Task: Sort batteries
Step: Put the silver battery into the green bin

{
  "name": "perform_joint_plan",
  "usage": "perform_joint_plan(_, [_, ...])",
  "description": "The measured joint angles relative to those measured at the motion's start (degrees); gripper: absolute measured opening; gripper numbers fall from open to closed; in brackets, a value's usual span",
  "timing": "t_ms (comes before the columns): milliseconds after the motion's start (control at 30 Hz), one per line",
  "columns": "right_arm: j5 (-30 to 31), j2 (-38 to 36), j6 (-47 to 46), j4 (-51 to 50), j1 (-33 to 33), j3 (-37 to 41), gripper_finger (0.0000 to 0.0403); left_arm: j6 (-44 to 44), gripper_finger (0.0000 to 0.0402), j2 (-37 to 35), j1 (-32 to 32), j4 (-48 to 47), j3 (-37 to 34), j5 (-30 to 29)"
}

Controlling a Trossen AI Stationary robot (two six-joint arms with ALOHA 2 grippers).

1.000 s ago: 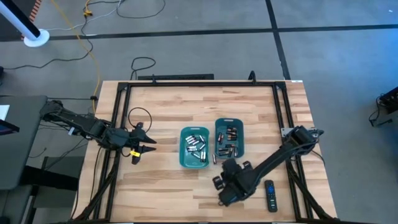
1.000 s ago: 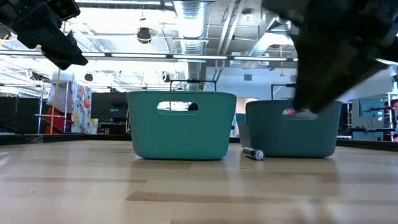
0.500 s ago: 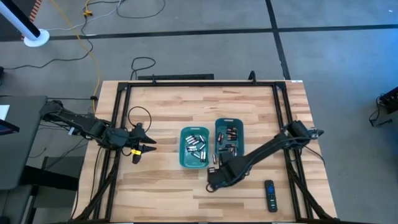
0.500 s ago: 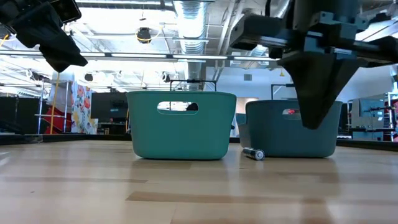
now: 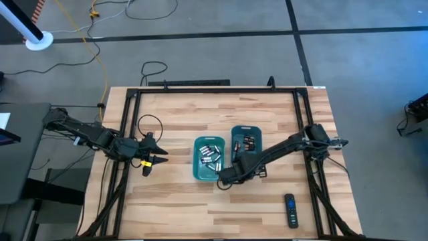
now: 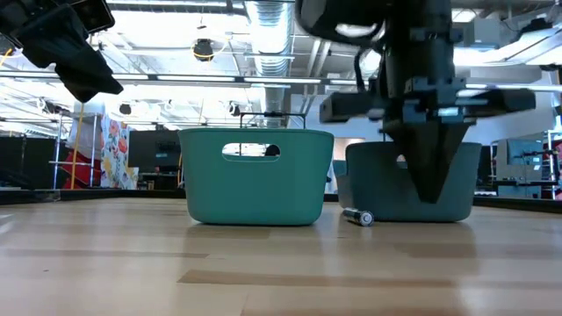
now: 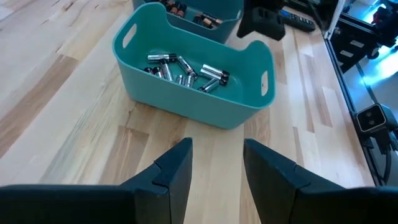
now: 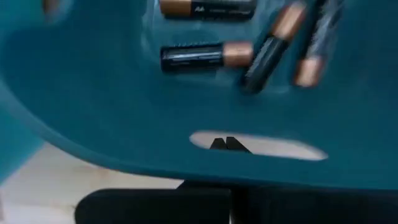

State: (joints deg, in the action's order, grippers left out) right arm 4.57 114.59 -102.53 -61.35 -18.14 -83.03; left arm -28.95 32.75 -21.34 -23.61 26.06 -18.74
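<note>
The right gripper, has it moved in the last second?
Yes. The right gripper has swung away from the black remote control, toward the two teal bins.

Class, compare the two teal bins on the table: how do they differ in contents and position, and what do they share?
The left teal bin holds silvery-white batteries; the right teal bin holds dark batteries with copper-coloured ends. The left bin sits nearer the table's front edge; the right bin sits farther back. The right tool hovers by the right bin's front end, while nothing is above the left bin. Both are teal, with handle slots.
</note>
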Motion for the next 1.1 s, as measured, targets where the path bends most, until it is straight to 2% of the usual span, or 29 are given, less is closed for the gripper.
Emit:
perform_joint_plan(333, [4.42,0.00,3.08,1.77,2.67,2.65,0.0000,0.48,0.0137,0.00,0.00,-0.03,0.00,-0.02])
perform_joint_plan(533, [10.72,0.00,3.70,1.60,3.74,2.72,0.0000,1.66,0.0137,-0.02,0.00,-0.03,0.00,-0.09])
perform_joint_plan(700, [10.73,0.00,4.05,1.91,3.68,2.66,0.0001,1.69,0.0137,-0.02,0.00,-0.04,0.00,-0.09])
perform_joint_plan(900, [10.70,0.04,4.13,2.41,1.23,-0.70,0.0028,1.70,0.0137,-0.02,0.00,-0.05,0.00,-0.09])
perform_joint_plan(1100, [10.65,0.04,4.10,5.58,-0.72,-0.91,0.0064,1.73,0.0137,-0.02,0.00,-0.05,0.00,-0.09])
